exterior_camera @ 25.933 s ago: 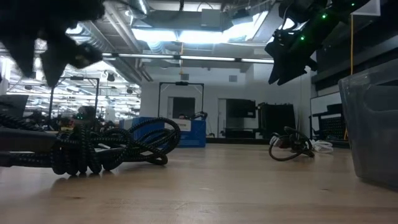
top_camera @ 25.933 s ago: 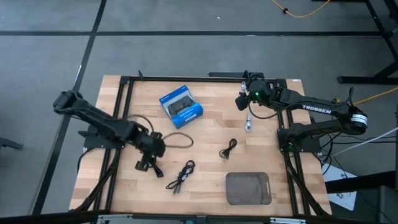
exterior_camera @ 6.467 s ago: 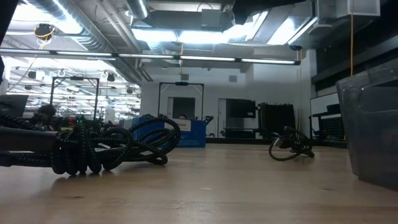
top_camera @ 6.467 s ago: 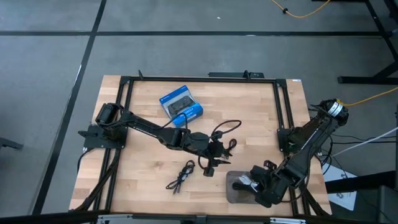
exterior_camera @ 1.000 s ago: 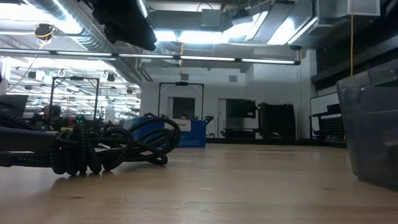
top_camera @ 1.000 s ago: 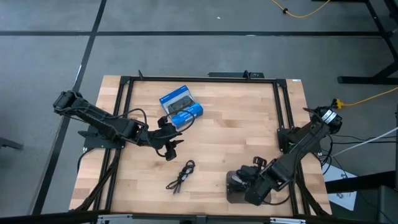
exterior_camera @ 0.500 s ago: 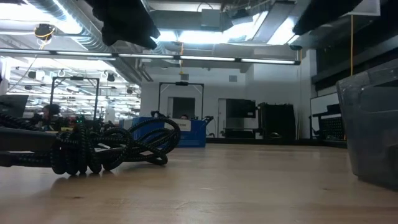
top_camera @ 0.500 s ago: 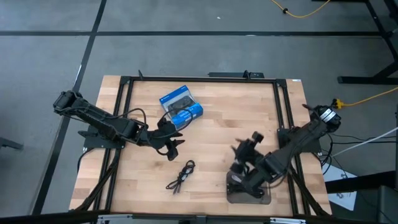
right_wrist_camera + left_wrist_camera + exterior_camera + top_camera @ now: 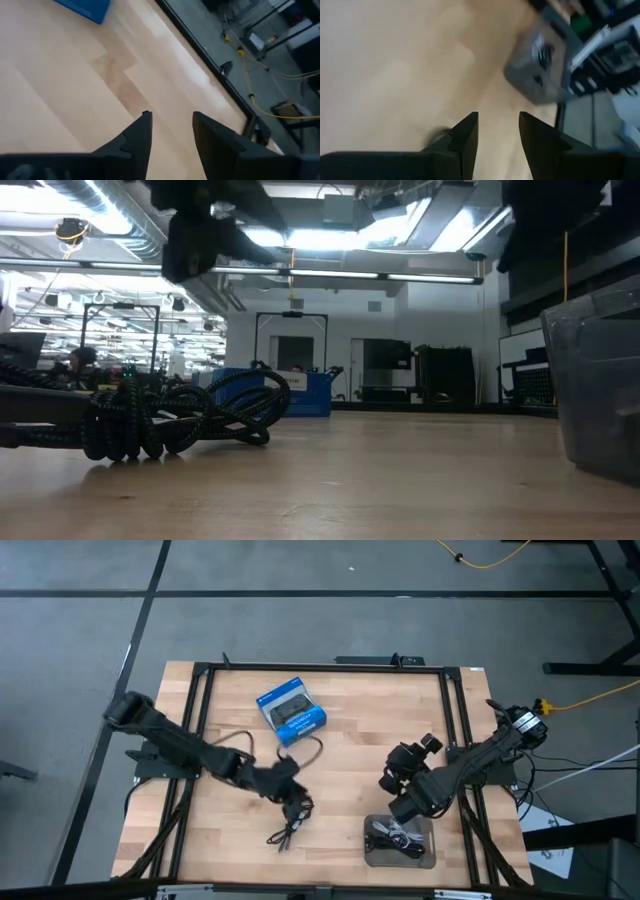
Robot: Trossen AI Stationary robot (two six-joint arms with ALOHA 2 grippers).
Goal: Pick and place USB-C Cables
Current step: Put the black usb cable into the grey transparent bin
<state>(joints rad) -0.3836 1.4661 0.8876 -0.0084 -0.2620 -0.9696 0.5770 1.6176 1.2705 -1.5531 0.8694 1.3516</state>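
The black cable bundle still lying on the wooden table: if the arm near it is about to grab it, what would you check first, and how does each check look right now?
1. Left hand open: ok; the left wrist view shows a gap between its fingers with nothing in it.
2. Left hand over the black coiled cable bundle: ok, it sits above it in the high view.
3. Height above the table: not yet low enough, the left hand is still well above it.
4. Right hand out of the way: ok, open, empty, over bare wood.
5. Grey translucent bin ready: ok, cables already lie inside, room remains.
6. Blue box clear of the path: ok, it lies far behind.
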